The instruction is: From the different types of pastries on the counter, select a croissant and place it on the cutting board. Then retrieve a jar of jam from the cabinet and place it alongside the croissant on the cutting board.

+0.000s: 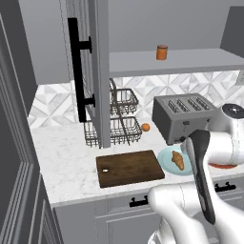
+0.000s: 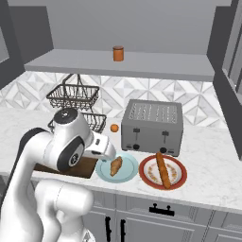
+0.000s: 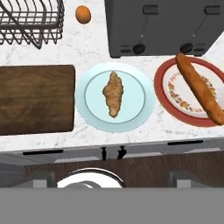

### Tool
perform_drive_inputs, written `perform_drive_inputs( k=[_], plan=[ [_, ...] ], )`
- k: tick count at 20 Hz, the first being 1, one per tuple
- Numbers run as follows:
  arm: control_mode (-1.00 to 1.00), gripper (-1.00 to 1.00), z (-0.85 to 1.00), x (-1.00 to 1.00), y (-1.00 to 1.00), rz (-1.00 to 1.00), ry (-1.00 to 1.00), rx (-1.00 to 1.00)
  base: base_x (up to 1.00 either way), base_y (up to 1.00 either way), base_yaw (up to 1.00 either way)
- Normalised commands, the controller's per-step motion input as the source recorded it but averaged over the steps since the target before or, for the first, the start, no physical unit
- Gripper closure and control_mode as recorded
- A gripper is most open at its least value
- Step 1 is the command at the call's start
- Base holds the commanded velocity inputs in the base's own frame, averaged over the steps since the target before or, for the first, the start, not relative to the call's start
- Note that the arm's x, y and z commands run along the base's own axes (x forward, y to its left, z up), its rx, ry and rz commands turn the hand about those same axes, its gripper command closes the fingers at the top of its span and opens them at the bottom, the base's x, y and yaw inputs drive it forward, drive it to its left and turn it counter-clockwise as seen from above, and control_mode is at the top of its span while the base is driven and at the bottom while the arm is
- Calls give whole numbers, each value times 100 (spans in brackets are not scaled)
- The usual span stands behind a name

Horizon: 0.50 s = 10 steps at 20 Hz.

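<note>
The golden-brown croissant lies on a pale blue plate on the marble counter. The dark wooden cutting board sits bare just left of that plate. A long brown stick pastry rests on a red-rimmed plate. The orange-red jar of jam stands on the cabinet shelf. My gripper hangs high above the counter's front edge, open and holding nothing, looking down on the croissant.
A grey toaster stands behind both plates. A small orange fruit lies beside a two-tier wire basket. The cabinet door with its black bar handle stands swung open at the left.
</note>
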Motion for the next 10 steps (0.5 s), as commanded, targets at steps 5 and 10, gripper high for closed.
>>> perform_drive_inputs(
  k=[5,10],
  plan=[
    [-100,-100,-39,15,0,-5,-2,0,0,0,0],
    [-100,-100,-50,42,0,-7,-6,0,0,0,0]
  ],
)
